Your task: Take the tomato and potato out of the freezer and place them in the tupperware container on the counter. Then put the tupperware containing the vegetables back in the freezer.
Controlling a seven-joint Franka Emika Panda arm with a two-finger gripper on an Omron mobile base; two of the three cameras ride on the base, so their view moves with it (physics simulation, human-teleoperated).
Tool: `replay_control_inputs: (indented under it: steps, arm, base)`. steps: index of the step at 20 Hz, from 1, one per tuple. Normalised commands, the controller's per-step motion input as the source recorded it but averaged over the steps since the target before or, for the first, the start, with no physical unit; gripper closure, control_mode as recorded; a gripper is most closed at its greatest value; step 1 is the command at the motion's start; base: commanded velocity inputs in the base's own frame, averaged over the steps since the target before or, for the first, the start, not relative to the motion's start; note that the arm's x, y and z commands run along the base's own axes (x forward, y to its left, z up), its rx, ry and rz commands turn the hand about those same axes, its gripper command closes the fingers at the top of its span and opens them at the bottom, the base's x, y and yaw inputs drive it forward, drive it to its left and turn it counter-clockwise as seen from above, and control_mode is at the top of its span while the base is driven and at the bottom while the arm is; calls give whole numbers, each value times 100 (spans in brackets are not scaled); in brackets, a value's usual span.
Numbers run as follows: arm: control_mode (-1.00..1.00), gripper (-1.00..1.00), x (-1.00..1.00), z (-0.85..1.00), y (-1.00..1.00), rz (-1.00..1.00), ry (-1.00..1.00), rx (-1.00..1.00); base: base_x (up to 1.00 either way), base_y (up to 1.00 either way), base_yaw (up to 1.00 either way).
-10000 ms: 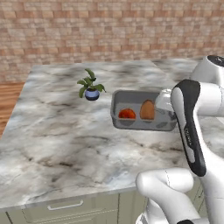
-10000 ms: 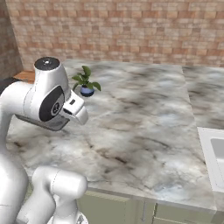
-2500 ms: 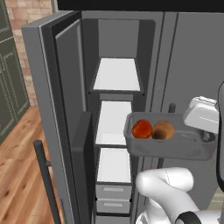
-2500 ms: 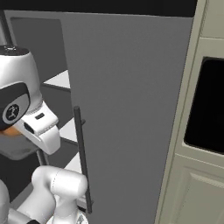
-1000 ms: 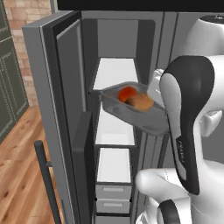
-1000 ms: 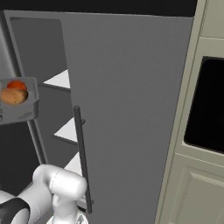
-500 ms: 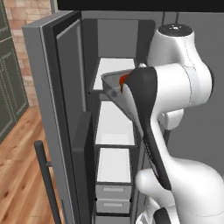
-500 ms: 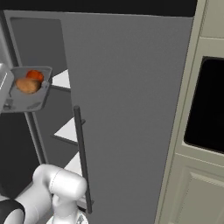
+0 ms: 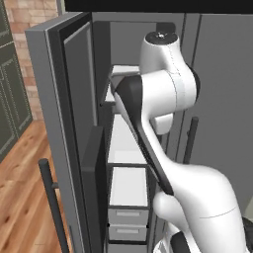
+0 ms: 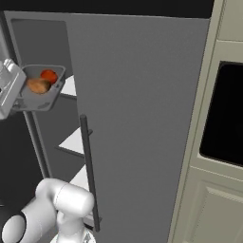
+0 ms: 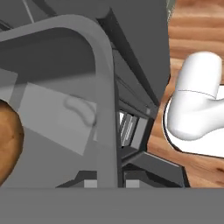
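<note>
The arm is reaching into the open freezer, whose door is standing swung out with its long dark bar handle at the far left of the left base view. The tupperware container is being carried at the level of the upper white shelves, on the left of the right base view, just beside the door's edge. Inside it, the tomato is lying at the far side and the potato at the near side, the two touching or nearly so. The gripper is sitting at the container's left end with its jaws drawn narrow, clamping the container's wall; the fingertips themselves are hidden. In the hand view, the container's curved grey rim is running close across the frame, with the brown potato at the left edge. Small drawers are showing at the bottom of the freezer, above a wooden floor.
</note>
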Motion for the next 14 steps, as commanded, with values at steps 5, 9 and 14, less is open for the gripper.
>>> replay_control_inputs:
  steps: [5,9,14]
  arm:
    - [-100,100,74,-9,12,-6,0,2]
    - [-100,100,61,-14,0,-3,-2,0]
    - [-100,100,60,-10,0,-2,-3,0]
  base:
    - [0,0,0]
    - [0,0,0]
    - [0,0,0]
